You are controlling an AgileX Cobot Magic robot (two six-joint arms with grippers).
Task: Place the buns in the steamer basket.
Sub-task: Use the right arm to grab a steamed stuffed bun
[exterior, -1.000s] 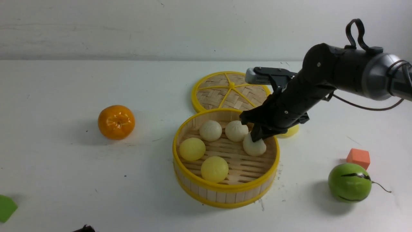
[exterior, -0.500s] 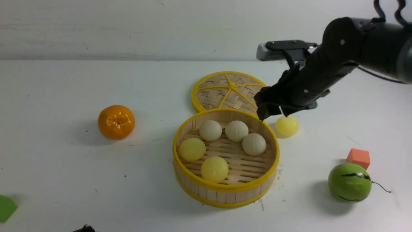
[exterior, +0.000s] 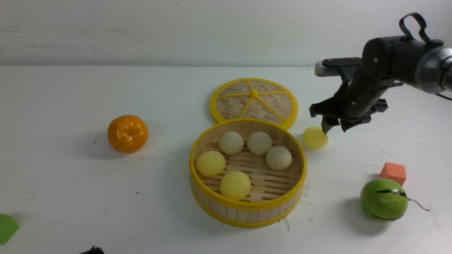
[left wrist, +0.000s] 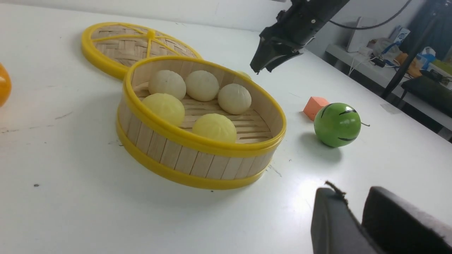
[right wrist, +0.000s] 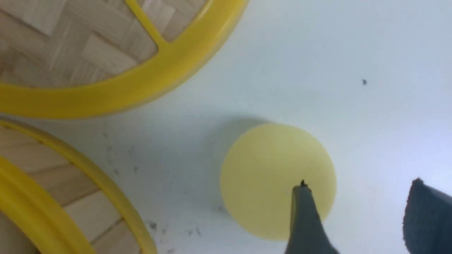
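Observation:
The steamer basket (exterior: 247,209) stands mid-table and holds five buns: three beige-white ones (exterior: 259,143) at the back and two pale yellow ones (exterior: 235,185) at the front. A sixth bun, pale yellow (exterior: 315,137), lies on the table just right of the basket and apart from it. It fills the middle of the right wrist view (right wrist: 268,176). My right gripper (exterior: 333,125) is open and empty. It hovers just above and to the right of that bun, and one finger (right wrist: 305,218) overlaps it in the wrist view. My left gripper (left wrist: 353,192) is partly open, empty and low near the table's front.
The flat woven lid (exterior: 254,98) lies behind the basket, near the loose bun. An orange (exterior: 127,133) sits at the left. A green ball with a stem (exterior: 383,199) and a small orange-red cube (exterior: 392,173) sit at the right. A green piece (exterior: 6,227) lies at the front left edge.
My right gripper let go of a beige-white bun in the basket, rose out, and moved right and back to the loose yellow bun. The buns in the basket stayed put.

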